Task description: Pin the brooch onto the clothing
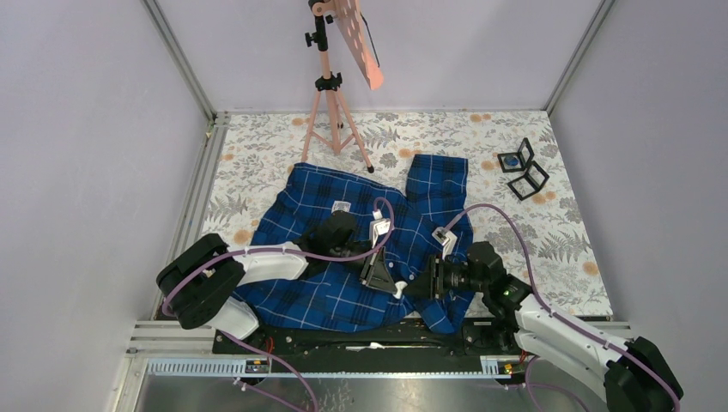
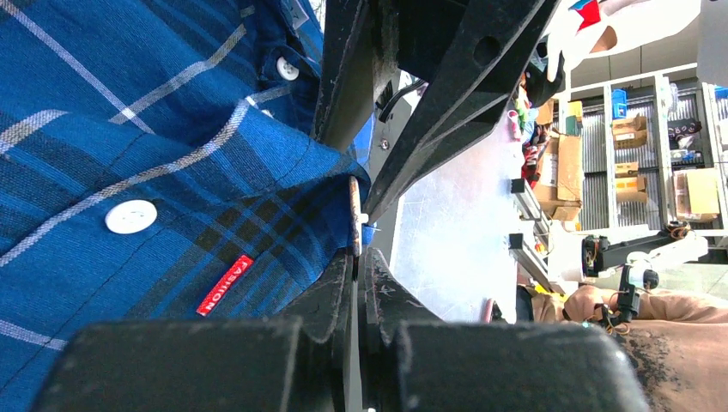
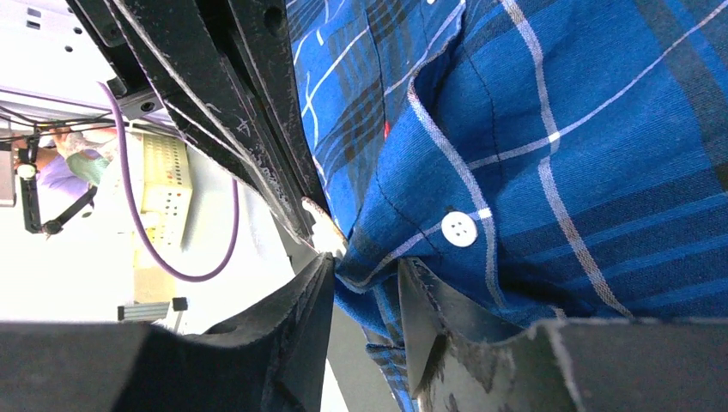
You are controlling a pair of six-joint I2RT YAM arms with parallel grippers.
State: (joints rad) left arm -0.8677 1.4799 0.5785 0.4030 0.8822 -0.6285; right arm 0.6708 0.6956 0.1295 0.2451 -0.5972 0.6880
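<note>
**Two claws meet at the shirt's edge**

From above: the blue checked shirt (image 1: 326, 296) lies on the flowery table (image 1: 257, 163), in the middle, on the near side. The left arm (image 1: 266, 262) and the right arm (image 1: 549, 322) reach over its near part.

Left wrist: the left claw (image 2: 356, 257) is shut tight. A small pale bit (image 2: 354, 215) at its tips touches the shirt's edge. I cannot tell what it is.

Right wrist: the right claw (image 3: 365, 270) is half open, with a shirt fold between its fingers.

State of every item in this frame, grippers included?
clothing: spread on table, front edge raised.
left gripper: shut on a small pale bit at the clothing's edge.
right gripper: jaws parted around a fabric fold.
black box: open, blue item inside.
pink stand: upright.
</note>
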